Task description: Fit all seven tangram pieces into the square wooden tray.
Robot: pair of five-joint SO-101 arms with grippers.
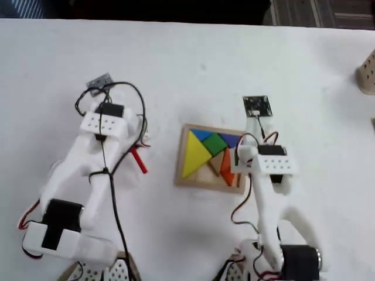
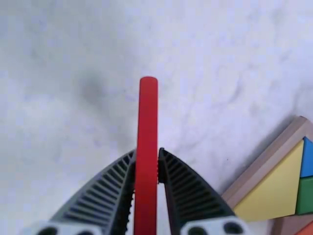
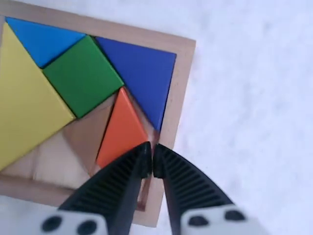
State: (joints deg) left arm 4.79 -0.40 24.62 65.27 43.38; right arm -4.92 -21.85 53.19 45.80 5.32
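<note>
The square wooden tray (image 1: pixel 181 170) lies mid-table. In it sit a yellow triangle (image 3: pixel 24 107), a green square (image 3: pixel 80 76), a light blue triangle (image 3: pixel 44 39), a dark blue triangle (image 3: pixel 142 73) and an orange triangle (image 3: pixel 122 129). My right gripper (image 3: pixel 150 154) is shut with nothing in it, tips at the orange triangle's corner near the tray rim (image 3: pixel 183 88). My left gripper (image 2: pixel 146 164) is shut on a red piece (image 2: pixel 148 112), held edge-on over bare table left of the tray; the same red piece (image 1: pixel 139 159) shows in the high view.
Part of the tray floor (image 3: pixel 54 156) beside the orange triangle is bare wood. A perforated wooden block (image 1: pixel 368 73) stands at the table's right edge. Both arm bases and their cables occupy the front edge.
</note>
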